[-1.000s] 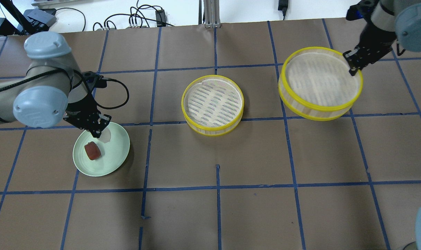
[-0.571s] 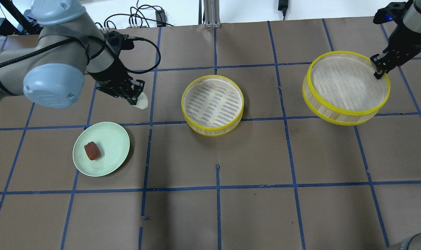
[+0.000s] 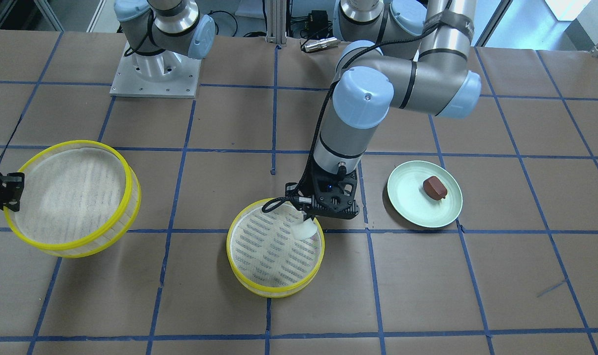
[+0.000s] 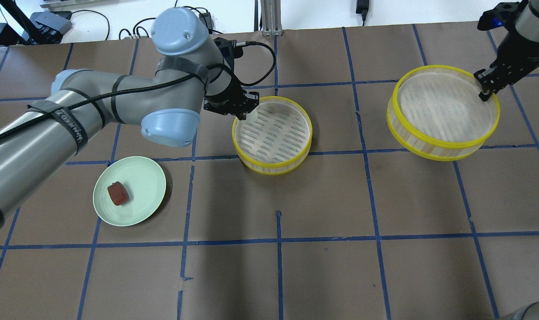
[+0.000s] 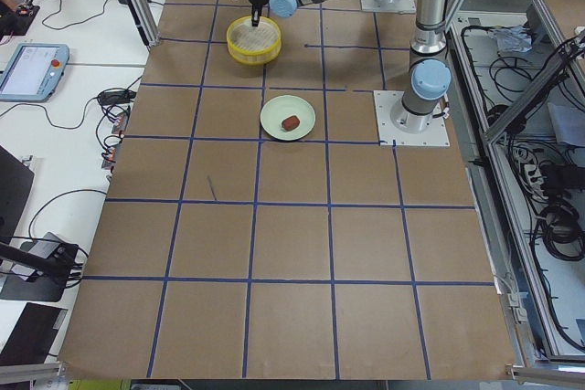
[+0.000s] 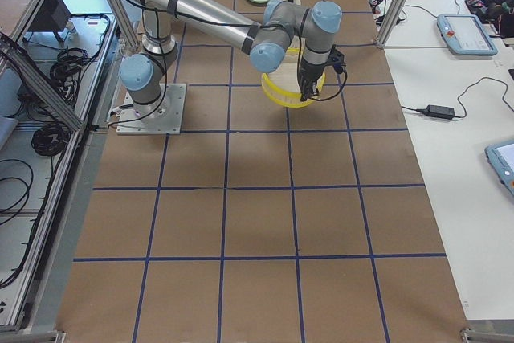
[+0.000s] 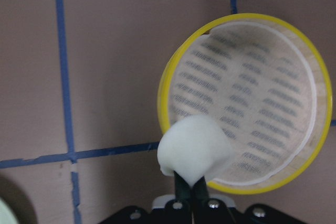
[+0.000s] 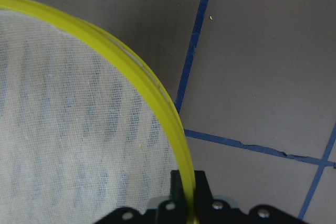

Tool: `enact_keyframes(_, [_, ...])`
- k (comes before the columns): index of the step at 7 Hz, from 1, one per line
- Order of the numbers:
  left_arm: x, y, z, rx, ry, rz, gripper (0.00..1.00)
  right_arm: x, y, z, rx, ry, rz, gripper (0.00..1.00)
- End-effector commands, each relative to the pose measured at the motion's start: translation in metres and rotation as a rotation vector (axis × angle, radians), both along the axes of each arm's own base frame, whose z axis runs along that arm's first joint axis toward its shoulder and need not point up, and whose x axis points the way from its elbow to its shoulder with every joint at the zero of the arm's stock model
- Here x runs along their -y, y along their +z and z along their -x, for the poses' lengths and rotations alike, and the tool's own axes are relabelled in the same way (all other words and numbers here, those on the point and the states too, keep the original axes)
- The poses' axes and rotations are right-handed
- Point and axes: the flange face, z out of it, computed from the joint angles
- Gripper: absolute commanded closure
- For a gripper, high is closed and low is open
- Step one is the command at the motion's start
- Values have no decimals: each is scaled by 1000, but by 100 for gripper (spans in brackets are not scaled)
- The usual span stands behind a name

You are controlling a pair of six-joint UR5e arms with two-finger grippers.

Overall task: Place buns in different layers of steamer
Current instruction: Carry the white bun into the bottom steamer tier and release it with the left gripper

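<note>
While above the tray [image 4: 273, 169] rim, left claw [image 4: 244, 111] around white bun [image 7: 194, 145].

White bun [image 7: 194, 148] hides left fingers' [image 7: 184, 187] tips. Held steamer layer [image 8: 73, 108] runs off right wrist view's left and bottom edges. Right gripper [image 3: 14, 191] cropped at front view's edge.

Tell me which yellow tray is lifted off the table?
The tilted tray pinched at its rim by the right gripper; the other tray sits flat in the middle.
</note>
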Motion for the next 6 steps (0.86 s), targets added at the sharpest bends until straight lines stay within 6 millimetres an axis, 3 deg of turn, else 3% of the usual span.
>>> enact_keyframes(1, [4, -29, 15, -5, 30, -20, 1, -1, 4, -4, -2, -11, 7, 89])
enact_keyframes(2, [2, -24, 14, 3, 17, -8, 0, 0, 6, -13, -2, -22, 12, 89])
enact_keyframes(3, [-2, -10, 4, 13, 9, 12, 0, 1, 10, -41, -9, -31, 15, 89])
enact_keyframes(4, [-1, 0, -29, 113, -67, 29, 0, -4, 27, -80, -11, -83, 29, 89])
enact_keyframes(5, [-3, 5, -81, 247, -200, -11, 0, -4, 29, -133, -10, -151, 44, 89])
enact_keyframes(6, [-21, 23, -137, 280, -290, -35, 0, -7, 31, -197, -4, -207, 70, 89])
